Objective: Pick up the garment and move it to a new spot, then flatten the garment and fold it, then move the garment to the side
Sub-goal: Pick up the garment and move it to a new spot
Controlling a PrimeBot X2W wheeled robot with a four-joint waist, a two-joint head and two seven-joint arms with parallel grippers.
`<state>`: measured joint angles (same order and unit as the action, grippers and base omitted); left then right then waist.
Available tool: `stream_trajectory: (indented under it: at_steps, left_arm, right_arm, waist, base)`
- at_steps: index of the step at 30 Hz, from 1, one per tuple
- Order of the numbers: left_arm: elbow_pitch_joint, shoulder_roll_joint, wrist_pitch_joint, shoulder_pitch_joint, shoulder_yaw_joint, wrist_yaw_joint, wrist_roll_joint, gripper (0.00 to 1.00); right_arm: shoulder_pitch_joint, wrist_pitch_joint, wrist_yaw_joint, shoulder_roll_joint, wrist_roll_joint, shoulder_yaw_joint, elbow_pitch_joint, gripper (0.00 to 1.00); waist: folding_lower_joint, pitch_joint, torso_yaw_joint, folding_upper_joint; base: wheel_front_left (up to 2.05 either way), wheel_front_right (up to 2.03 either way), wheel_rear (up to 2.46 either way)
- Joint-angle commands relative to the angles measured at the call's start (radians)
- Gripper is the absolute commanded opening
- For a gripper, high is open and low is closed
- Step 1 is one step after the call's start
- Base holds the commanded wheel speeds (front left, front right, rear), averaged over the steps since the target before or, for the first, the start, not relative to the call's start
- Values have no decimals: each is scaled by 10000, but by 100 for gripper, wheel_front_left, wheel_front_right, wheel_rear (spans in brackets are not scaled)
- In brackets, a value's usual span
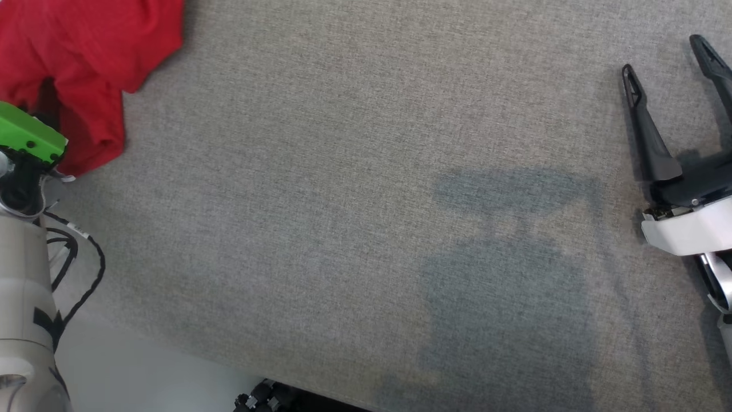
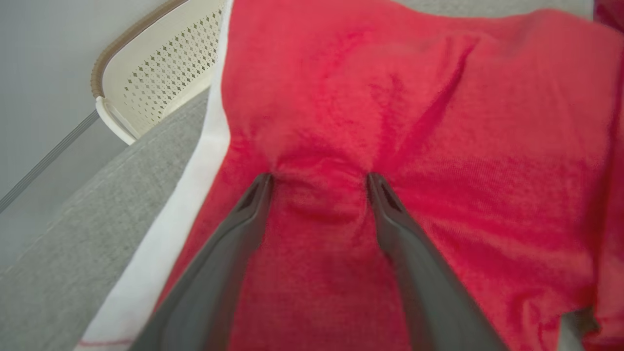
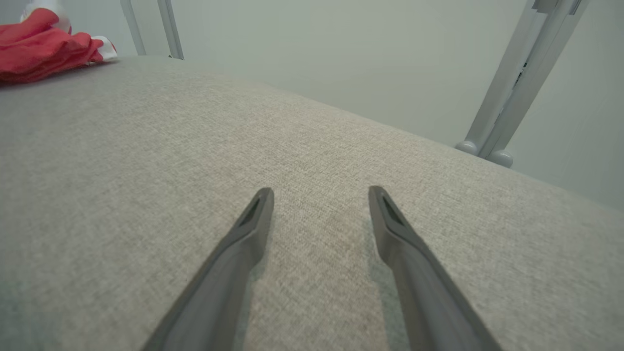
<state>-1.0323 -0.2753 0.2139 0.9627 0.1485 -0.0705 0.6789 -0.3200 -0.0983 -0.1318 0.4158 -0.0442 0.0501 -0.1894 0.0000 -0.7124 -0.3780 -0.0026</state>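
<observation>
Denting red knit garment (image 2: pixel 438 122), left hand (image 2: pixel 319 183) spread, grey woven surface (image 1: pixel 343 171)

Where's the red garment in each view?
Head view: the red garment is in the top left corner.
Left wrist view: the garment covers most of the picture, and the open left gripper has its tips against it.
Right wrist view: the garment is a small bunch at the top left, far from the open right gripper.
Shared landmark: the grey fabric surface it lies on.
</observation>
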Motion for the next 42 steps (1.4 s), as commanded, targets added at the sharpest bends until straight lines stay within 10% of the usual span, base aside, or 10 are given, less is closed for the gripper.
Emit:
stream_trajectory:
  at_steps: [1, 2, 3, 4, 5, 12, 23, 29, 42]
  left_arm:
    - [-323, 131, 79, 34, -120, -54, -64, 100]
    - [-716, 166, 8, -9, -249, -152, -148, 94]
    - [-901, 158, -69, -33, -276, -190, -172, 34]
    - [-901, 158, -69, -33, -276, -190, -172, 34]
    - [-1055, 147, -113, -66, -314, -225, -193, 0]
    - [-437, 188, 107, -446, -564, -644, 652, 0]
    - [7302, -1137, 1640, -3832, -1882, -610, 3083, 0]
    - [11890, -87, 2703, -6198, -3362, 763, 2849, 0]
    - [8918, 2147, 1213, -4671, -6941, 1475, 329, 0]
  right_arm:
    - [193, 226, 21, 115, -38, -118, 595, 100]
    - [231, 256, 22, 137, -51, -191, 573, 100]
    - [251, 244, 22, 111, -65, -210, 576, 100]
    - [251, 244, 22, 111, -65, -210, 576, 100]
    - [290, 228, 22, 78, -79, -221, 597, 100]
    - [809, -439, 9, -617, -266, 262, 1477, 100]
    - [1064, -1530, 10, -1974, -614, 905, 3214, 100]
    - [1251, -1670, 13, -2650, -820, 968, 3656, 100]
    - [954, -1671, 13, -3095, -929, 1113, 3356, 100]
  waist:
    - [0, -456, 368, 26]
    - [0, -411, 427, 26]
    - [0, -357, 458, 26]
    - [0, -357, 458, 26]
    - [0, -288, 484, 26]
    - [0, 1109, 736, 26]
    - [0, 4023, 1686, 26]
    - [0, 5237, 3077, 26]
    - [0, 4923, 5725, 26]
  base:
    - [0, 0, 0]
    - [0, 0, 0]
    - [0, 0, 0]
    - [0, 0, 0]
    - [0, 0, 0]
    - [0, 0, 0]
    - [0, 0, 0]
    - [0, 0, 0]
    - [0, 0, 0]
